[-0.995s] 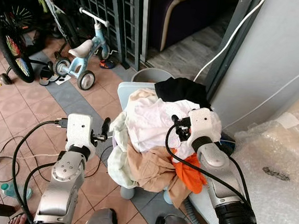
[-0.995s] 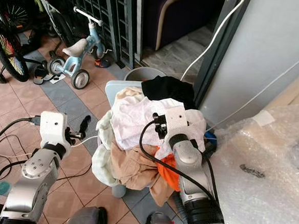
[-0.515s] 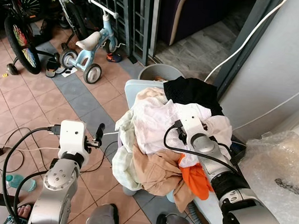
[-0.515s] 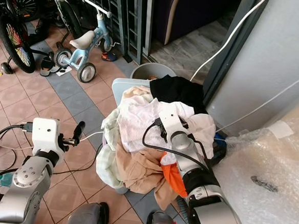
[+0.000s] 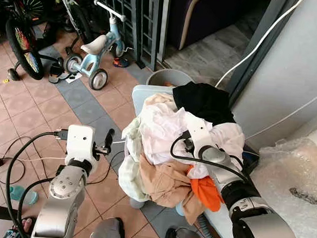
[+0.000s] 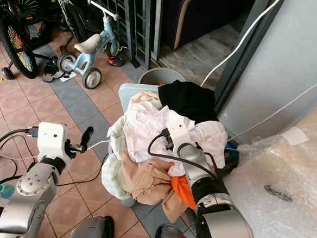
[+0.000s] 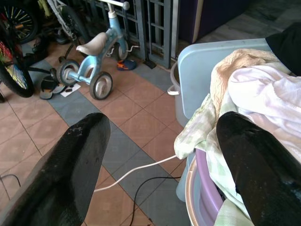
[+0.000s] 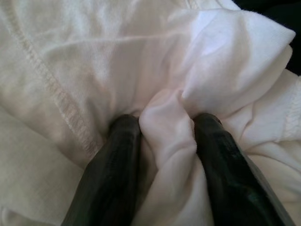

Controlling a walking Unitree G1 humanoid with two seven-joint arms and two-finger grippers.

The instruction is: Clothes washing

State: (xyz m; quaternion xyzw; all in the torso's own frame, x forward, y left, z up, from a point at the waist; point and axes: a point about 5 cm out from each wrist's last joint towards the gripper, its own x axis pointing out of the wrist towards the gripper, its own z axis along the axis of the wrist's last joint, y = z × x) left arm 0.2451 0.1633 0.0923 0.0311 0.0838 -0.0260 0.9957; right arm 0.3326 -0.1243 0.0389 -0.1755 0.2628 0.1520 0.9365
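Fold of white garment (image 8: 167, 127) between right gripper (image 8: 167, 155) fingers (image 8: 117, 155).

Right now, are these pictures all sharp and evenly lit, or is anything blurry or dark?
Eye views: daylit and fairly sharp, the bike corner in shadow, straight lines bowed toward the edges. Left wrist view: tricycle crisp, the near fingers large and soft. Right wrist view: soft, even light, stitching on the white cloth clear, the fingers pinching a fold slightly blurred.

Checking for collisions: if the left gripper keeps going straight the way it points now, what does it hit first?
Probably the pale green checked cloth hanging over the purple basin; the left gripper is open beside it. Depth is unclear.
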